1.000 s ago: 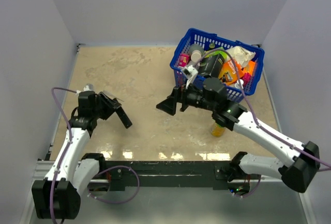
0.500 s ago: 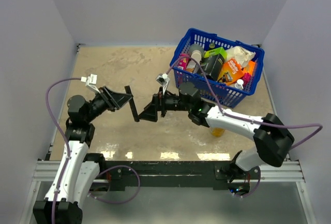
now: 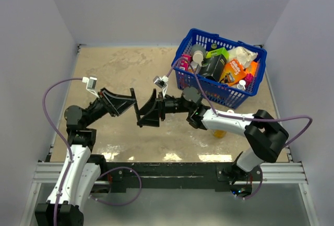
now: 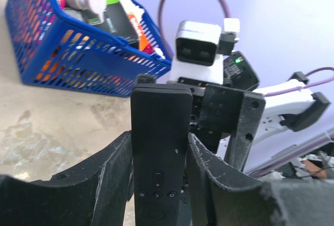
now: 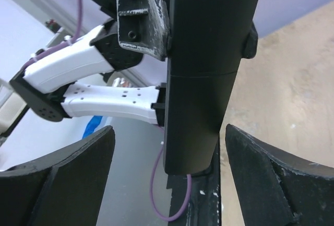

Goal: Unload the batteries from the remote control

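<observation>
The remote control (image 3: 136, 109), a slim black bar, is held level above the table's middle with my left gripper (image 3: 130, 102) shut on it. The left wrist view shows its button face (image 4: 159, 132) pinched between both fingers (image 4: 112, 174). My right gripper (image 3: 148, 110) faces it from the right, open, with its jaws on either side of the remote's free end. In the right wrist view the remote's plain back (image 5: 206, 69) hangs between the right gripper's (image 5: 169, 132) pads, with a gap on each side. The batteries are hidden.
A blue basket (image 3: 182, 49) full of packets and bottles stands at the back right, also seen in the left wrist view as the basket (image 4: 78, 69). A yellow bottle (image 3: 219, 131) lies under the right forearm. White walls close in the beige table (image 3: 120, 69).
The left arm swung the remote from the table's left toward the middle. The right gripper moved left from the basket to straddle the remote's end, its jaws narrowing slightly.
</observation>
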Robot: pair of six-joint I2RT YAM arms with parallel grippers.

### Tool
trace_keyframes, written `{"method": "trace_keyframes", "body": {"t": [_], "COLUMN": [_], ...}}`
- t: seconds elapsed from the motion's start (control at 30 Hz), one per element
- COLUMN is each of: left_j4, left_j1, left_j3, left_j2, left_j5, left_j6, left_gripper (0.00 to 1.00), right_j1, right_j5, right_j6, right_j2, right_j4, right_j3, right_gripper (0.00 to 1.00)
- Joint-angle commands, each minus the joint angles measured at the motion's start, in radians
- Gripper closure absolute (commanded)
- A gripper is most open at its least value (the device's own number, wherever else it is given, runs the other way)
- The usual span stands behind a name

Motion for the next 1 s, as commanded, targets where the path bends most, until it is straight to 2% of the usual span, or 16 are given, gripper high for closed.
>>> {"method": "trace_keyframes", "body": {"t": [0.0, 0.07, 0.23, 0.33, 0.37, 0.43, 0.47, 0.5, 0.57, 0.63, 0.67, 0.77, 0.8, 0.87, 0.9, 0.97], "left_j4": [0.262, 0.352, 0.441, 0.495, 0.501, 0.501, 0.498, 0.457, 0.374, 0.218, 0.166, -0.116, -0.275, -0.443, -0.611, -0.738], "left_j1": [0.005, 0.005, 0.006, 0.005, 0.005, 0.005, 0.005, 0.005, 0.005, 0.005, 0.005, 0.005, 0.005, 0.005, 0.005, 0.005], "left_j3": [-0.019, -0.032, -0.043, -0.054, -0.054, -0.054, -0.052, -0.048, -0.025, -0.003, 0.018, 0.078, 0.098, 0.176, 0.205, 0.288], "left_j2": [0.007, 0.009, 0.013, 0.03, 0.033, 0.041, 0.041, 0.041, 0.04, 0.038, 0.035, 0.014, 0.012, 0.038, 0.055, 0.118], "left_j5": [0.067, 0.076, 0.082, 0.081, 0.082, 0.09, 0.093, 0.091, 0.088, 0.097, 0.099, 0.076, 0.035, -0.014, -0.081, -0.146], "left_j6": [-0.141, -0.193, -0.239, -0.276, -0.29, -0.287, -0.279, -0.267, -0.191, -0.076, -0.033, 0.168, 0.223, 0.401, 0.455, 0.586], "left_gripper": [0.83, 0.83, 0.81, 0.8, 0.78, 0.69, 0.56, 0.51, 0.4, 0.34, 0.27, 0.13, 0.12, 0.11, 0.11, 0.13], "right_j1": [0.023, 0.032, 0.039, 0.039, 0.039, 0.039, 0.039, 0.039, 0.039, 0.037, 0.037, 0.037, 0.037, 0.037, 0.037, 0.037], "right_j5": [-0.057, -0.056, -0.046, -0.04, -0.037, -0.007, 0.012, 0.041, 0.169, 0.312, 0.334, 0.351, 0.369, 0.414, 0.435, 0.481], "right_j6": [0.077, 0.073, 0.086, 0.096, 0.087, 0.051, -0.004, -0.036, -0.135, -0.179, -0.22, -0.291, -0.302, -0.325, -0.334, -0.352], "right_j2": [0.033, 0.036, 0.045, 0.042, 0.038, 0.009, -0.002, -0.016, -0.06, -0.091, -0.096, -0.117, -0.123, -0.145, -0.15, -0.148], "right_j4": [0.179, 0.186, 0.196, 0.2, 0.184, 0.132, 0.036, -0.031, -0.257, -0.403, -0.518, -0.649, -0.672, -0.738, -0.767, -0.864], "right_j3": [0.004, 0.004, 0.02, 0.02, 0.018, 0.014, 0.014, 0.02, 0.027, 0.044, 0.052, 0.063, 0.052, 0.037, 0.028, 0.027], "right_gripper": [0.12, 0.14, 0.24, 0.53, 0.67, 0.74, 0.8, 0.87, 0.89, 0.9, 0.9, 0.91, 0.91, 0.91, 0.91, 0.91]}}
